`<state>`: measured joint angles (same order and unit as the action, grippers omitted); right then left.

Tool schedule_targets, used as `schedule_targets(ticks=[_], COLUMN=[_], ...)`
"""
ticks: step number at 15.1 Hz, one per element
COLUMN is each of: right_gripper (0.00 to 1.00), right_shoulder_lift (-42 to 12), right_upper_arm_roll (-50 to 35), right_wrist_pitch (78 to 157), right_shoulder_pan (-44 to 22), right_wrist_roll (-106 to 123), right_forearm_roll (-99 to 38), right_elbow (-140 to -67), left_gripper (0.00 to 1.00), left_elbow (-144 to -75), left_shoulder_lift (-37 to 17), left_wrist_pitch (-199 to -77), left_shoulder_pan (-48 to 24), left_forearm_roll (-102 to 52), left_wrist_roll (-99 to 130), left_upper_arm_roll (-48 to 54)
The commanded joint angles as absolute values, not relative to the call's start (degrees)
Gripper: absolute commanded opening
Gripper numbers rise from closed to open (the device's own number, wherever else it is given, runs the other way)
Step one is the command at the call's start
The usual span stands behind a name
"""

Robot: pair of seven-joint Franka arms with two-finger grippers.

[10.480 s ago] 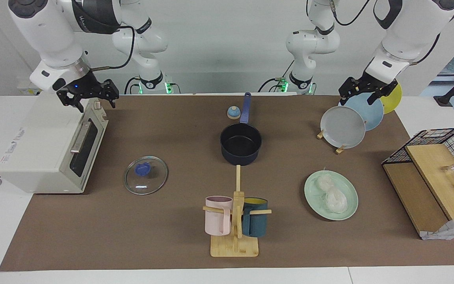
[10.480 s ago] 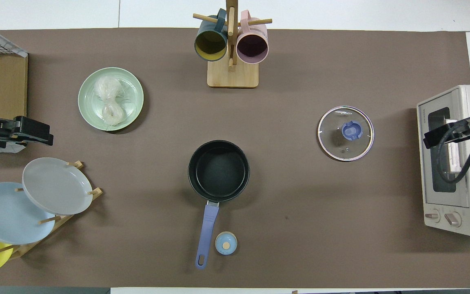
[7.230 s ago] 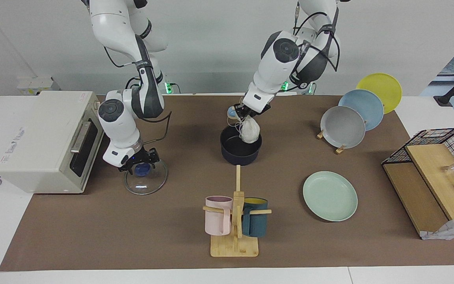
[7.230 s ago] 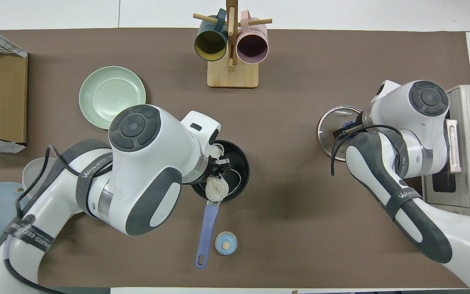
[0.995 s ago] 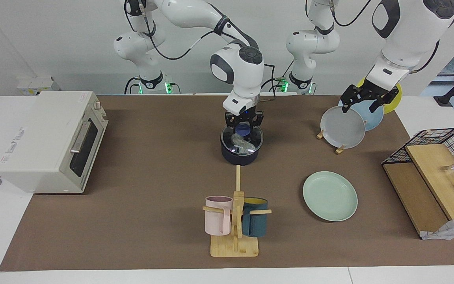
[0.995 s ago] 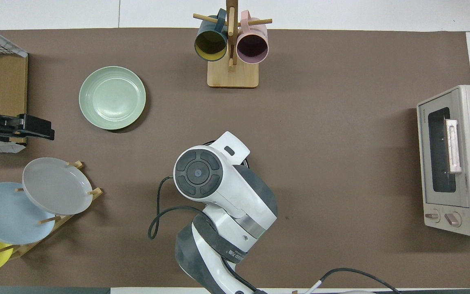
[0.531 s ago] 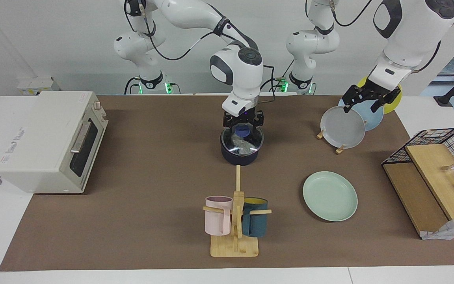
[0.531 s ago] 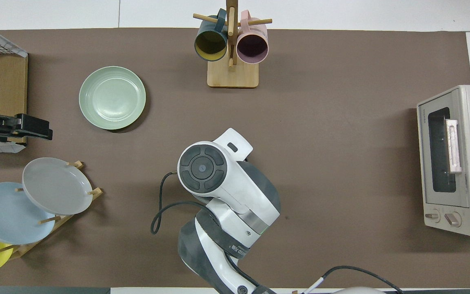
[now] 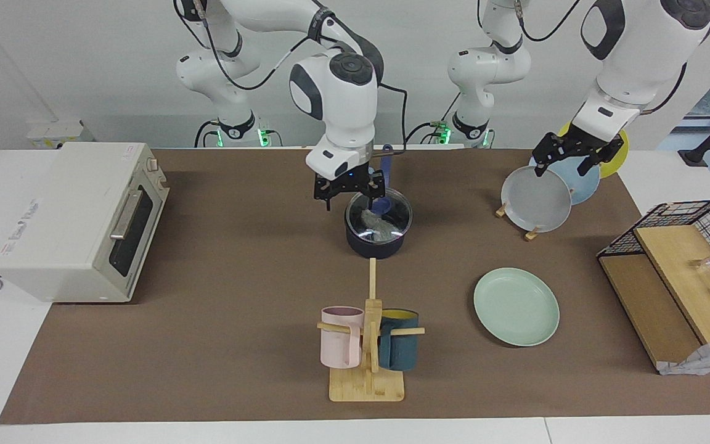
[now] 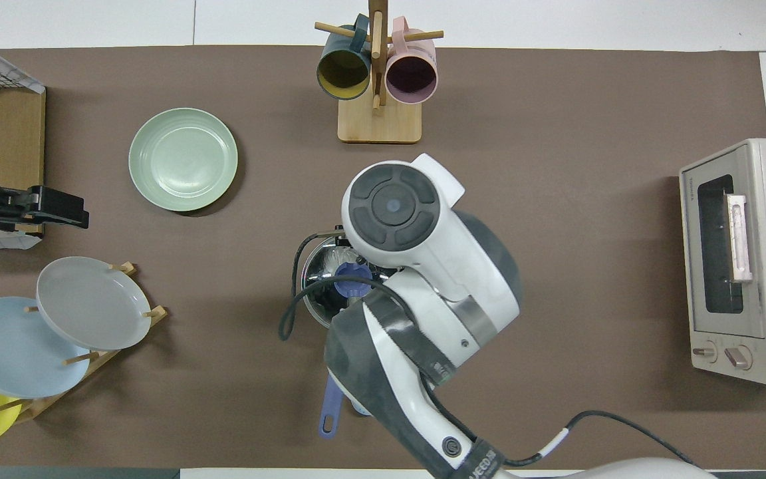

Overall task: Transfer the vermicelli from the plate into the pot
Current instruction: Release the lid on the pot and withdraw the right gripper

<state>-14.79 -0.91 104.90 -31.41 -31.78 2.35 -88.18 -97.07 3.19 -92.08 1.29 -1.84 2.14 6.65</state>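
The dark navy pot [image 9: 375, 248] stands mid-table with a glass lid [image 9: 393, 214] on it, and its blue handle [image 10: 331, 406] points toward the robots. Through the glass the whitish vermicelli [image 9: 375, 226] shows inside the pot. The mint-green plate [image 9: 516, 306] lies bare, farther from the robots and toward the left arm's end. My right gripper [image 9: 350, 188] hangs open just above the pot's rim on the right arm's side, off the lid's blue knob [image 9: 382, 205]. In the overhead view the right arm covers it. My left gripper [image 9: 567, 157] waits open beside the plate rack.
A rack [image 9: 537, 198] with grey, blue and yellow plates stands near the left arm. A mug tree [image 9: 368, 336] with a pink and a teal mug is farther from the robots than the pot. A toaster oven [image 9: 77, 219] sits at the right arm's end, a wire-and-wood shelf [image 9: 681, 265] at the other.
My right gripper has let go of the lid's knob, risen and shifted toward the right arm's end. The lid stays on the pot. The left arm has barely moved.
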Motion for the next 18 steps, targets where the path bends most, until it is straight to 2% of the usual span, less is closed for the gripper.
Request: schedule_targets(ticks=[1, 4, 7, 12, 18], right_gripper=[1.00, 1.00, 1.00, 1.00, 1.00], right_shoulder_lift=[-11.70, -9.33, -6.07, -5.01, -3.43], right_upper_arm_roll=[-1.32, -1.23, -1.14, -1.23, -1.23], right_wrist_pitch=[99.60, 90.56, 85.71, 84.81, 85.43], right_shoulder_pan=[-26.56, -20.76, -13.30, -5.99, -1.59], right_wrist_roll=[-25.68, -17.17, -6.10, 2.28, 6.06], right_forearm_roll=[2.99, 2.90, 2.90, 2.81, 2.72], right_elbow=[-86.14, -81.75, -81.39, -82.70, -86.31], left_gripper=[1.00, 1.00, 1.00, 1.00, 1.00], left_elbow=[-97.29, -97.21, -97.29, -97.38, -97.38], left_shoulder_lift=[4.13, 4.13, 4.22, 4.22, 4.22], left_wrist_pitch=[-90.79, -91.14, -91.23, -91.05, -91.23], left_shoulder_pan=[2.02, 1.67, 1.76, 2.02, 2.37], left_forearm_roll=[1.30, 3.69, 3.43, 0.27, -2.02], left_wrist_roll=[1.94, 2.11, 2.37, 2.37, 2.46], left_upper_arm_roll=[7.56, 7.82, 7.82, 7.73, 7.47])
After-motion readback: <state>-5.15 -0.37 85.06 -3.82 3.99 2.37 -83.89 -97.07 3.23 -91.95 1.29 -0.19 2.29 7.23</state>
